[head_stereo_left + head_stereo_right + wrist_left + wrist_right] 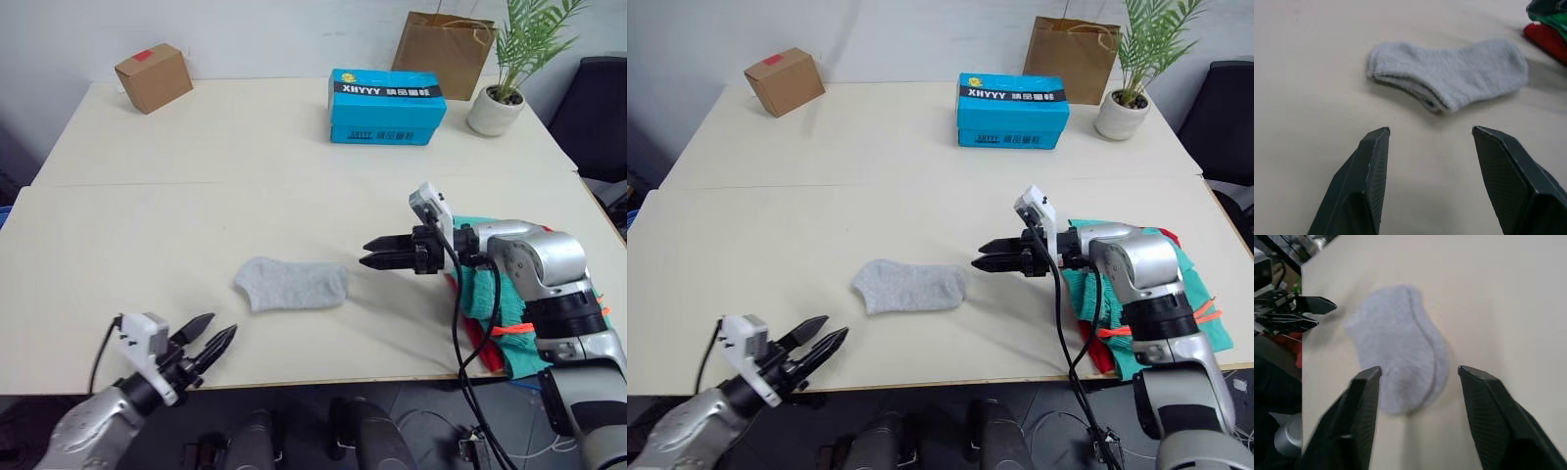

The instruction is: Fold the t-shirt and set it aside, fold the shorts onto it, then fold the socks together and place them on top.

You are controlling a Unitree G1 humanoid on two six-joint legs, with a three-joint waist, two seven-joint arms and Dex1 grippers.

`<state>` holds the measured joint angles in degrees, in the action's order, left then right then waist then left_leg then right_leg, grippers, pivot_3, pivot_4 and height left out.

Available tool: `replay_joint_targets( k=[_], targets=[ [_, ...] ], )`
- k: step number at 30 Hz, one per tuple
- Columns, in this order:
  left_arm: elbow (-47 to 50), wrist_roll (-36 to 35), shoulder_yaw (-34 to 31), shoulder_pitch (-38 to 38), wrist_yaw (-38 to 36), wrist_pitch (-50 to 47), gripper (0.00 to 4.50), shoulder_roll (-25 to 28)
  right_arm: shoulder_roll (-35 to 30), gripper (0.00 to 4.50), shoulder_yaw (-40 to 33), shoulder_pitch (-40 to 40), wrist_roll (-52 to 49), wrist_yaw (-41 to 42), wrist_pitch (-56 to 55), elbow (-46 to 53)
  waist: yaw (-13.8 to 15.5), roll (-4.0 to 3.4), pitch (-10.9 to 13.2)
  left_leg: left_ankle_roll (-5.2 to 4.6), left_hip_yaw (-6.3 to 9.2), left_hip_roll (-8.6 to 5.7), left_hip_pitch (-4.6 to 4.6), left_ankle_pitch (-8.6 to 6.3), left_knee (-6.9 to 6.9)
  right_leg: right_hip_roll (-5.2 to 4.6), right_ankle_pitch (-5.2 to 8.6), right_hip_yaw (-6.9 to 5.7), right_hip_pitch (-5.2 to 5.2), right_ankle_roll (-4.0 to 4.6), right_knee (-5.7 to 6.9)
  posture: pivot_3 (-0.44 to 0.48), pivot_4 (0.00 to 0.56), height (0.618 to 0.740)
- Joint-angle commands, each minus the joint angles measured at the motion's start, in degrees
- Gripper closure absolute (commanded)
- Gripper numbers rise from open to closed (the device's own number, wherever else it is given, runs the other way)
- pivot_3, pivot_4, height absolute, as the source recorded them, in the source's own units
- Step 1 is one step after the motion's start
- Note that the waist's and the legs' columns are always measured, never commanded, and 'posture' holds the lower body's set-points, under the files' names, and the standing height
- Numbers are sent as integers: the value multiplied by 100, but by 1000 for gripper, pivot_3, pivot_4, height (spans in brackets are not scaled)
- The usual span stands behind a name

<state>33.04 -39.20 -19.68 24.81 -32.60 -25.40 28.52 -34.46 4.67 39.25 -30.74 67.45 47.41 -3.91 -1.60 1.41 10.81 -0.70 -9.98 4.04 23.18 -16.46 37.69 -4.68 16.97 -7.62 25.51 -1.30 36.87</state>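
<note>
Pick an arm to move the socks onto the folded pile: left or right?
Right, probably. The right gripper is open beside the socks, with the shorts and t-shirt stacked on its side. The left gripper sits farther from that pile.

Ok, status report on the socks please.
Both pincers open, empty. Socks stacked flat mid-table, right pincer closest. Shorts over t-shirt at right. Path clear.

A pale cream counter point(245, 147) filled the foreground, with a seam running across its width. It stood against a plain white wall point(274, 29). Along the far edge sat a small brown cardboard box point(154, 77) with a red label, a blue carton point(387, 106) printed with white lettering, a brown paper bag point(443, 51), and a potted palm point(507, 69) in a white pot. A dark chair point(600, 117) stood beyond the right end.
</note>
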Motion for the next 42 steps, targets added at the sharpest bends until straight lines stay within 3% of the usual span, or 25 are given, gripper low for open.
replay_joint_targets(
  k=[1, 4, 8, 10, 13, 16, 23, 29, 32, 38, 42],
  targets=[
    [96, -376, -135, -591, -342, -51, 2296, 323, 625, 3298, -63, -392, -149, -300, -795, 896, 4, -1, 0, 4, 3, 2, -1, 2, 1, 4, -1, 1, -1, 2, 1, 0, 150, 740],
    [-194, -189, 250, -1390, -350, -154, 3222, 453, 1054, 4383, 325, -834, 406, -596, -1637, 1096, 25, -2, -1, 13, 5, 0, 0, 7, -3, 4, -7, 4, -2, 5, 4, 0, 150, 740],
    [-941, 557, 1249, -2529, -406, -103, 4420, 386, 1609, 4500, 907, -1290, 1145, -1031, -2722, 733, 30, 1, -2, 0, 1, -17, -3, 22, -7, -3, -13, 6, -8, -6, 0, 0, 150, 740],
    [-1182, 595, 1447, -2727, -499, -199, 4467, 361, 1786, 4500, 951, -1321, 1332, -1235, -2962, 511, -34, 1, -2, 28, -5, -18, 0, 40, -10, -2, -14, 10, -4, -7, 0, 0, 150, 740],
    [-2356, 1457, 1907, -3275, -221, 455, 4467, -9, 1981, 4500, 970, -1394, 1879, -1967, -3382, 17, -24, 0, -3, 35, -18, -18, -16, 43, -21, -2, -14, 17, -3, -7, 3, 0, 150, 740],
    [-2664, 1901, 2009, -3321, -86, 761, 4467, -134, 2077, 4500, 840, -1554, 1988, -2394, -3382, 1, -32, 4, -4, 50, -14, -11, -17, 54, -24, 8, -10, 17, 1, 1, 9, 0, 150, 740],
    [-2574, 1885, 1939, -2963, -231, 727, 4467, -133, 1893, 4500, 301, -2134, 1862, -2638, -3956, 99, -3, 5, -7, 53, -11, -12, -51, 60, -43, 1, -7, 21, -21, 6, 17, 0, 150, 740],
    [-2531, 1676, 1723, -3077, -606, 1423, 4467, -354, 2184, 4500, -671, -2417, 655, -2972, -3698, 1027, 8, 2, -5, 29, -8, -13, -86, 40, -55, -1, -6, 21, -60, 7, 2, 0, 150, 740],
    [-2553, 1552, 1626, -3308, -678, 1549, 4500, -487, 1986, 3975, -904, -2653, -114, -3205, -2338, 1666, 7, 2, -5, 29, -5, -10, -85, 43, -58, 2, -6, 21, -58, 7, 5, 0, 150, 740],
    [-2734, 1562, 1761, -3696, -1308, 1331, 4500, -95, 1830, 1815, -1355, -3016, -1652, -4375, 187, 2528, -16, 2, -5, 29, -4, -10, -85, 45, -58, 3, -4, 20, -57, 10, 7, 0, 150, 740],
    [-3455, 1810, 1888, -4133, -2000, 1508, 4500, 395, 2268, 418, -1636, -3006, -2963, -5640, 1728, 2532, -15, 2, -5, 31, -2, -7, -87, 47, -60, 8, 0, 20, -56, 18, 11, 0, 150, 740]
  ],
)
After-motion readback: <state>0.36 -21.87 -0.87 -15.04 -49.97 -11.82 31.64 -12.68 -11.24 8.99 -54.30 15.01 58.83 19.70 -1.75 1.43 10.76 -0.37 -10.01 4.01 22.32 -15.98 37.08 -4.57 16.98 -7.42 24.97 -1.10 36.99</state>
